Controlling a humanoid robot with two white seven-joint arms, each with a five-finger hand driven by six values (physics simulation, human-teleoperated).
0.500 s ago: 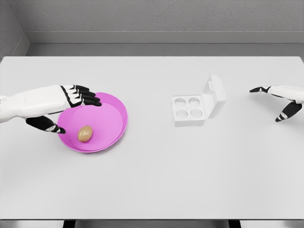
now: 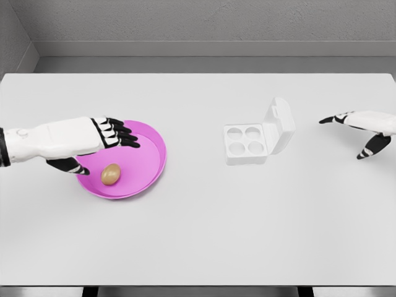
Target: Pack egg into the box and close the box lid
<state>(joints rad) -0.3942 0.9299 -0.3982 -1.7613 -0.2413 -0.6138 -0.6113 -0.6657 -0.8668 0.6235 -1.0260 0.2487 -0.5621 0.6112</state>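
A tan egg lies in a shallow magenta bowl on the left of the white table. My left hand hovers over the bowl's rear left part, fingers spread and open, thumb just left of the egg, not touching it. A white egg box with its cups empty sits right of centre, its lid standing open on the right side. My right hand hangs open at the far right, apart from the box.
The white table stretches wide in front of the bowl and box. A grey wall and floor strip lie behind the far edge.
My left hand has shifted right and slightly down, closer over the egg. The right hand has edged a little left toward the box.
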